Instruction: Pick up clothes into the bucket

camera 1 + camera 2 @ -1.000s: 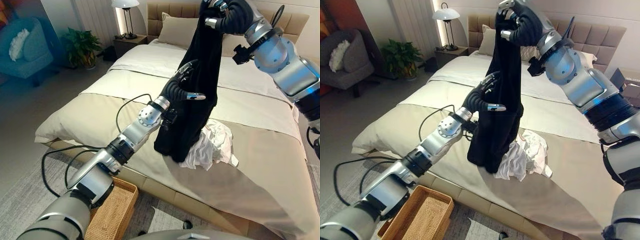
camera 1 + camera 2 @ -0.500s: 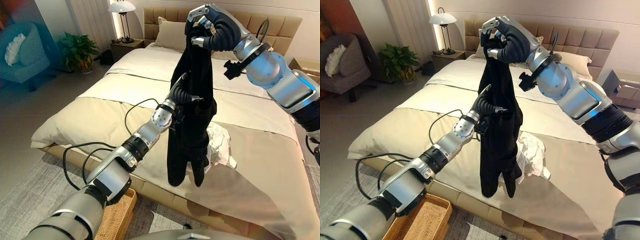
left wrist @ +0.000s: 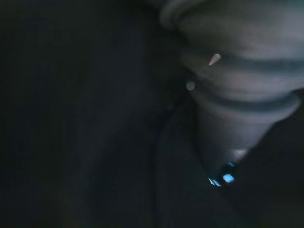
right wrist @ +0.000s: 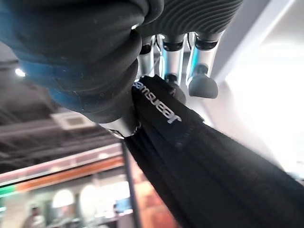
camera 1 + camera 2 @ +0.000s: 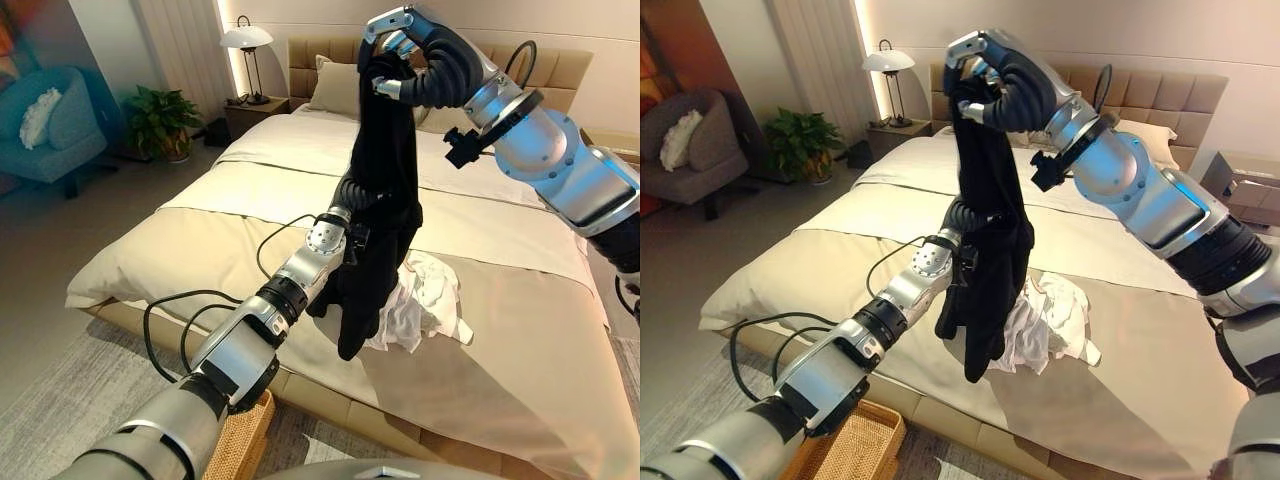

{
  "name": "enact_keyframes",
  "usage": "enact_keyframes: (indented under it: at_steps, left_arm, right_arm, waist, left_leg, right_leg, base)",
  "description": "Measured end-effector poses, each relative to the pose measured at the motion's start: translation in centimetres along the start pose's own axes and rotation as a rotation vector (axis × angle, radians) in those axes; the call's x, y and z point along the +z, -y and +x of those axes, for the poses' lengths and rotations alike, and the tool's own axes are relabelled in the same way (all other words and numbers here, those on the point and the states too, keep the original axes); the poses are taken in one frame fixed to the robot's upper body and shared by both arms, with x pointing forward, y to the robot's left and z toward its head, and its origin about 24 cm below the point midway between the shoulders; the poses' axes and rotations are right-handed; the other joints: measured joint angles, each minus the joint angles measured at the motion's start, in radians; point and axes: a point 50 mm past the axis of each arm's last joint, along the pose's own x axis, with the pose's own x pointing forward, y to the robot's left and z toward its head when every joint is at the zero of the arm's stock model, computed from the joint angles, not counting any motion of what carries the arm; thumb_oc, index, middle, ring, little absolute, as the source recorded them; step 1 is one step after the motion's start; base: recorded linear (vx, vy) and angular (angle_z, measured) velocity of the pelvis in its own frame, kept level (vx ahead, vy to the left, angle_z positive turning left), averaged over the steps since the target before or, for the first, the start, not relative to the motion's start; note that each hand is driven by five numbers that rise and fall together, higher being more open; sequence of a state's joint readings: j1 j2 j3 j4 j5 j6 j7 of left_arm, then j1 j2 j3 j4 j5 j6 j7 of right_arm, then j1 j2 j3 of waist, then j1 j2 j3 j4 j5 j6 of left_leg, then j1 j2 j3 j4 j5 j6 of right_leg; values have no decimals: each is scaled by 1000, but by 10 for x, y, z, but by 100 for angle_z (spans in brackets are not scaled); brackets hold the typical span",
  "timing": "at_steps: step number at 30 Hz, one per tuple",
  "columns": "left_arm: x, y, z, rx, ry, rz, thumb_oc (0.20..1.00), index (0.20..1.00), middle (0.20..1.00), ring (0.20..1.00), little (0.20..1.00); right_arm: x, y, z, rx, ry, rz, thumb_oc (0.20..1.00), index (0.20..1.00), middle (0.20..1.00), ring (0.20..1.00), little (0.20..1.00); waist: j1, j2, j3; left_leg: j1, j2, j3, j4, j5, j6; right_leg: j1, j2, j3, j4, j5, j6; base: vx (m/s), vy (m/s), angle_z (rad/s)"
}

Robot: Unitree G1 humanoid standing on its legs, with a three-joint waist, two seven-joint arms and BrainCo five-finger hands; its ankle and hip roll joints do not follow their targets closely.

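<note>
The right hand [image 5: 990, 75], fingers curled, grips the top of a long black knit garment [image 5: 985, 250] hanging below it. The left hand [image 5: 350, 190] is buried in the garment's middle; its grip cannot be told. Below lie crumpled white clothes [image 5: 425, 305] on the beige bed [image 5: 180, 250], and a woven wicker basket [image 5: 855, 445] sits under the left arm.

One black garment [image 5: 985, 230] hanging above bed [image 5: 1140, 330]. One white garment [image 5: 1045, 325] on bed. One wicker basket [image 5: 855, 445] beside bed. Two pillows [image 5: 340, 88] at bed's head.
</note>
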State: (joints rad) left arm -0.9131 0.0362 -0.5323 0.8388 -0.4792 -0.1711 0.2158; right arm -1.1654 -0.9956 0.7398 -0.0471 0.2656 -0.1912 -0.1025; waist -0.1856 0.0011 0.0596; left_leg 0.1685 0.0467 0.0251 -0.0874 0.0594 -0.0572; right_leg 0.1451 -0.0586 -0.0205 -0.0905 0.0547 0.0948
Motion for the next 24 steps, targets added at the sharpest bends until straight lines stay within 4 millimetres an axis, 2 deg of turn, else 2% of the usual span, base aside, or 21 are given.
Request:
enact_keyframes:
  at_steps: [6,15,19,22,23,24]
  left_arm:
    - [-1,-2,0,16,-18,-89,200,200,200,200,200]
    - [10,6,-7,-30,58,-154,200,200,200,200,200]
    - [17,-6,-15,-42,112,-153,200,200,200,200,200]
    - [23,-18,-19,-27,151,-161,200,200,200,200,200]
    - [27,-21,-20,-16,168,-161,200,200,200,200,200]
    - [30,-24,-21,-9,181,-163,200,200,200,200,200]
  right_arm:
    - [-1,-5,-5,1,-8,60,200,200,200,200,200]
    - [4,12,-18,-92,26,99,200,200,200,200,200]
    - [6,19,-23,-154,48,120,200,200,200,200,200]
    - [3,22,-29,-192,46,133,200,200,200,200,200]
    - [2,22,-30,-218,48,151,758,758,758,758,758]
    - [2,21,-31,-236,51,167,1000,1000,1000,1000,1000]
  waist:
    - [-22,0,0]
    - [-19,1,-1]
    - [-15,5,-3]
    - [6,6,-3]
    - [14,6,-4]
    - [17,6,-3]
  left_leg:
    - [18,3,6,-1,-3,2]
    - [15,15,4,-1,-10,3]
    - [12,23,12,2,-12,-1]
    - [4,23,23,32,-23,-6]
    - [-8,27,24,58,-34,-7]
    - [-12,28,24,65,-38,-9]
  right_leg:
    - [-10,2,8,53,-23,3]
    - [-15,8,7,55,-30,0]
    - [-23,19,14,54,-30,-3]
    - [-26,20,24,59,-34,-9]
    - [-28,24,25,63,-36,-11]
    - [-27,24,26,64,-37,-13]
  base:
    - [-11,0,-4]
    - [-10,-14,-1]
    - [-21,-43,-7]
    - [-60,-69,-10]
    - [-27,-78,-8]
    - [-10,-54,-5]
